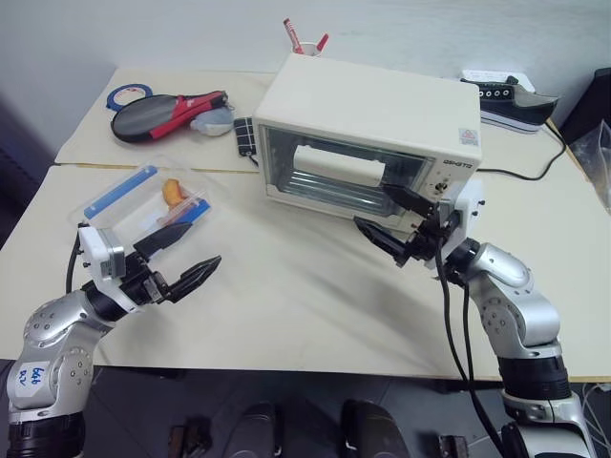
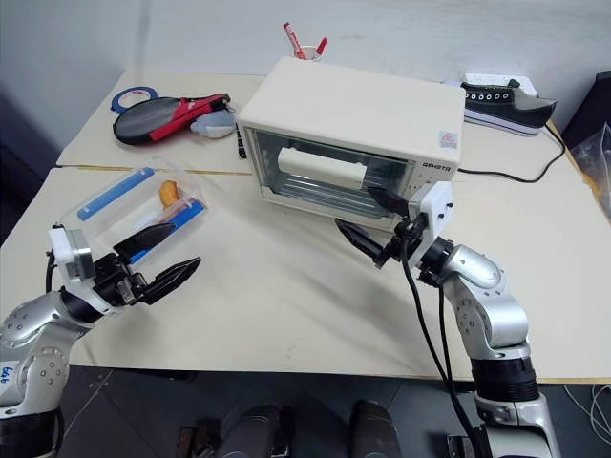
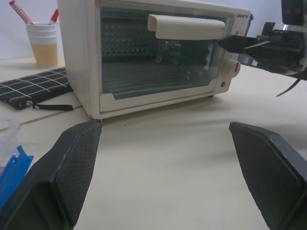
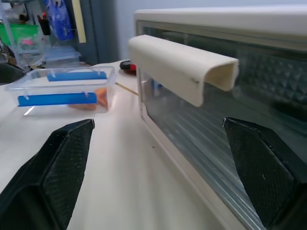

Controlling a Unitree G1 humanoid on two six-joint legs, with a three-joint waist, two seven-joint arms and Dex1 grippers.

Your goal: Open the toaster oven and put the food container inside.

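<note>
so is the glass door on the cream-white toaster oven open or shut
Shut. The glass door stands flush in the cream-white boxy toaster oven, its handle up at the top.

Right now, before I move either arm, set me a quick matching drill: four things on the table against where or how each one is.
Things:
1. toaster oven
2. food container
3. right tool
4. black sneaker

States:
A. open, empty, just in front of the door handle
B. door shut
C. on the far table, behind the oven's right side
D. on the table by the left tool, orange food inside

Pairs: 1-B, 2-D, 3-A, 4-C
</note>
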